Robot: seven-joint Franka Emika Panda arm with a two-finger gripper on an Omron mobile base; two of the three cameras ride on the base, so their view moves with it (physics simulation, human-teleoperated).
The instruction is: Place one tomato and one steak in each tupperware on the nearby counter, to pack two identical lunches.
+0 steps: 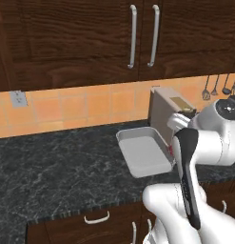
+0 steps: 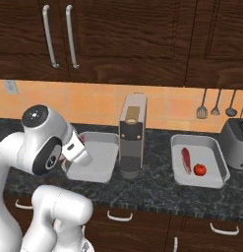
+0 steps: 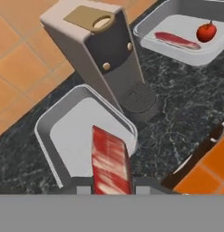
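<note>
Claw [image 3: 111, 188] pinching steak [image 3: 109, 164] above empty near tupperware [image 3: 63, 136]. Coffee machine [image 3: 102, 54] just beside it. Far tupperware [image 3: 177, 50] holds 1 steak [image 3: 177, 41], 1 tomato [image 3: 206, 31]. Count: 2 tupperwares, 2 steaks, 1 tomato on table [image 3: 177, 104].

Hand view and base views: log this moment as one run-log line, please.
gripper: shut on steak | above left tupperware, otherwise empty | right tupperware: second steak plus tomato | coffee machine between
</note>
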